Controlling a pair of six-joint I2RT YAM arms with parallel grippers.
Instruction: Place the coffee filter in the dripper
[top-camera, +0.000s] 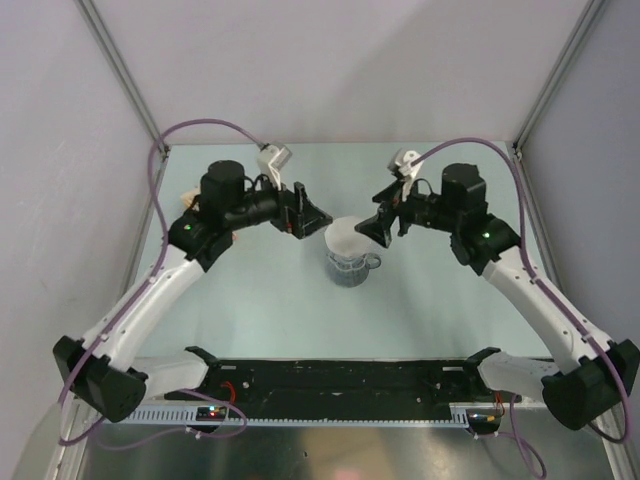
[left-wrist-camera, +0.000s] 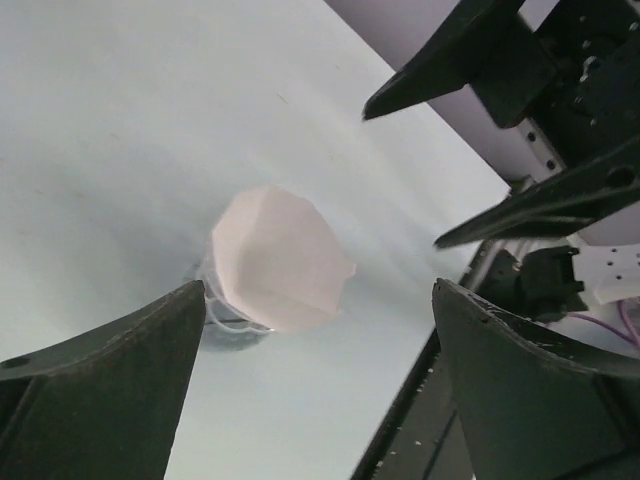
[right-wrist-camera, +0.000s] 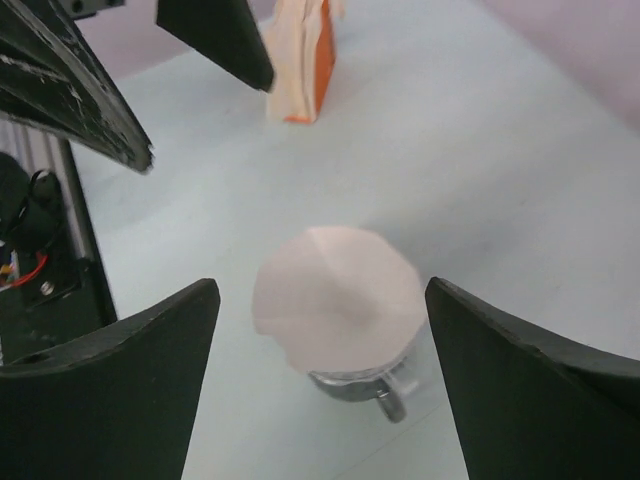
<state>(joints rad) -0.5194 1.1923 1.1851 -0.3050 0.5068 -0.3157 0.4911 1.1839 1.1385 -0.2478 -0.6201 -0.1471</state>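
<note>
White coffee filter rests on the dripper. Left gripper and right gripper flank the dripper equally near, both wide open and empty.

At the middle of the table, the coffee filter rests on top of the dripper, covering its mouth. The left gripper hangs just left of it and the right gripper just right, neither touching. A packet stands far left, behind the left arm.
</note>
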